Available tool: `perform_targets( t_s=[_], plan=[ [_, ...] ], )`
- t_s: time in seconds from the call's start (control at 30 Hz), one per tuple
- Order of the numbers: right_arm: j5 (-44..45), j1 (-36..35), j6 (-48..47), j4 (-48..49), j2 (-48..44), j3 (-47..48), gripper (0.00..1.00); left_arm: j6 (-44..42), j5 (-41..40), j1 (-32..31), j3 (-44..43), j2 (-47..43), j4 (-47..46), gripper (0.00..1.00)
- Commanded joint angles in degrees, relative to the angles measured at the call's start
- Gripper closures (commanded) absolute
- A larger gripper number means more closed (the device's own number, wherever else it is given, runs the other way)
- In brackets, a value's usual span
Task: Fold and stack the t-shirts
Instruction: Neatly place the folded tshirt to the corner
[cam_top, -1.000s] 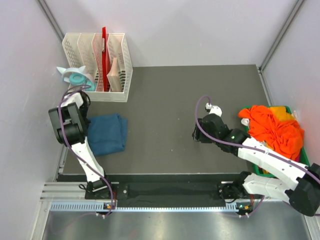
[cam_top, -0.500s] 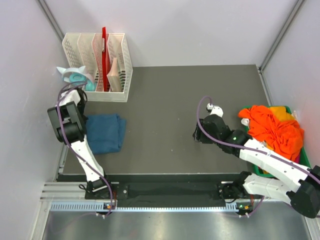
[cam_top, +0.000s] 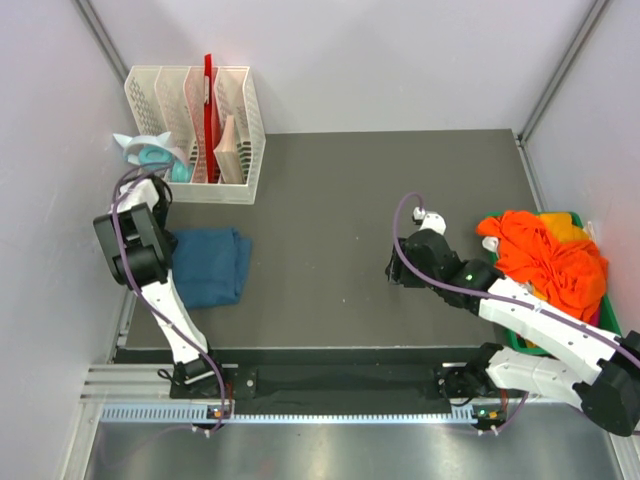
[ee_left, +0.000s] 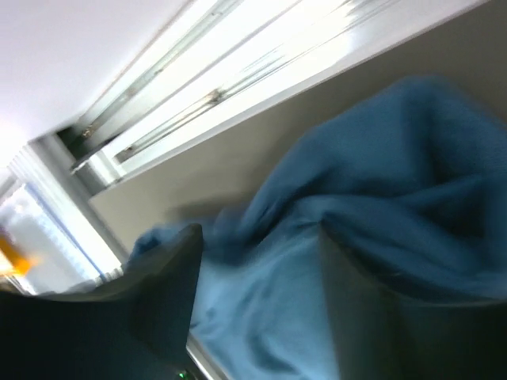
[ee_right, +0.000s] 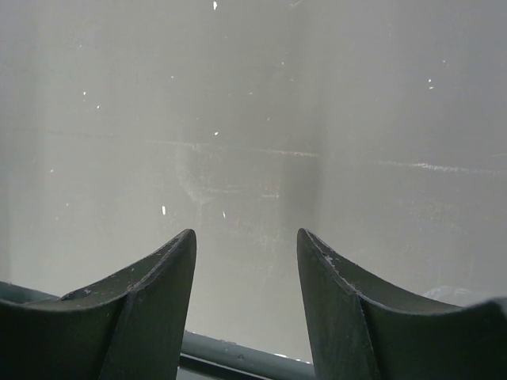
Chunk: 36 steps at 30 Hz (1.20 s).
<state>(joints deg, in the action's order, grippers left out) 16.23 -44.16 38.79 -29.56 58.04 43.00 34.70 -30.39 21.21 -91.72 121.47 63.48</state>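
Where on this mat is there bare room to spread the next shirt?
Widest bare patch: the middle of the mat, between the folded blue t-shirt and the right pincer, running back to the far edge beside the white rack. Crowded: the left edge around the left pincer, and the right edge by the orange t-shirts.

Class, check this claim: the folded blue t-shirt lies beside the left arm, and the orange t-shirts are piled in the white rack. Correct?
No: the top external view shows the orange t-shirts piled in the green bin, not the white rack. The rest holds.
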Motion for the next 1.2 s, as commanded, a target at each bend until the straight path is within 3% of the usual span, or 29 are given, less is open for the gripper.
perform_targets(
  t_s=[0.0, 0.07, 0.37, 0.57, 0.6, 0.67, 0.7, 0.87, 1.0, 1.1, 1.17],
  plan=[
    [0.12, -1.45, 0.06, 2.66, -0.39, -0.03, 0.46, 1.6, -0.8, -1.87, -1.44, -6.41, 1.29, 0.08],
    [0.12, -1.72, 0.41, 2.93, -0.21, -0.11, 0.46, 1.95, -1.42, -2.84, -1.18, -8.7, 1.47, 0.01],
    [1.17, -3.83, 1.73, 4.86, 0.67, -1.17, 0.46, 5.9, -3.55, -13.46, 6.55, -27.14, 1.47, 0.01],
    [4.59, -4.0, -1.25, 4.52, 0.5, -0.64, 0.46, 8.63, 4.28, -36.74, 20.16, -44.63, -10.46, 0.02],
    [5.3, -4.09, -1.69, 3.73, 0.32, -0.12, 0.46, 9.94, 3.42, -43.99, 22.79, -47.87, -11.44, 0.01],
    [7.92, -4.0, -2.92, 2.76, 0.06, 0.67, 0.45, 12.67, 2.19, -50.88, 24.48, -49.22, -13.82, 0.01],
    [8.55, -4.09, -3.27, 1.97, 0.14, 1.55, 0.45, 14.07, -1.13, -57.18, 24.92, -48.61, -13.3, 0.01],
    [11.19, -4.0, -3.9, -0.06, 1.11, 3.4, 0.45, 20.4, -8.88, -71.37, 21.07, -37.56, -3.57, 0.01],
    [12.07, -4.09, -1.88, -1.46, 1.2, 3.84, 0.45, 25.85, -16.61, -84.45, 10.37, -23.42, 6.2, 0.01],
    [12.86, -4.61, -0.2, -2.69, 1.81, 4.72, 0.45, 26.65, -19.26, -90.53, 6.92, -20.4, 6.14, 0.01],
    [14.08, -4.88, 0.94, -3.39, 2.42, 5.33, 0.45, 23.85, -16.65, -91.87, 7.69, -21.18, 2.45, 0.01]
  ],
)
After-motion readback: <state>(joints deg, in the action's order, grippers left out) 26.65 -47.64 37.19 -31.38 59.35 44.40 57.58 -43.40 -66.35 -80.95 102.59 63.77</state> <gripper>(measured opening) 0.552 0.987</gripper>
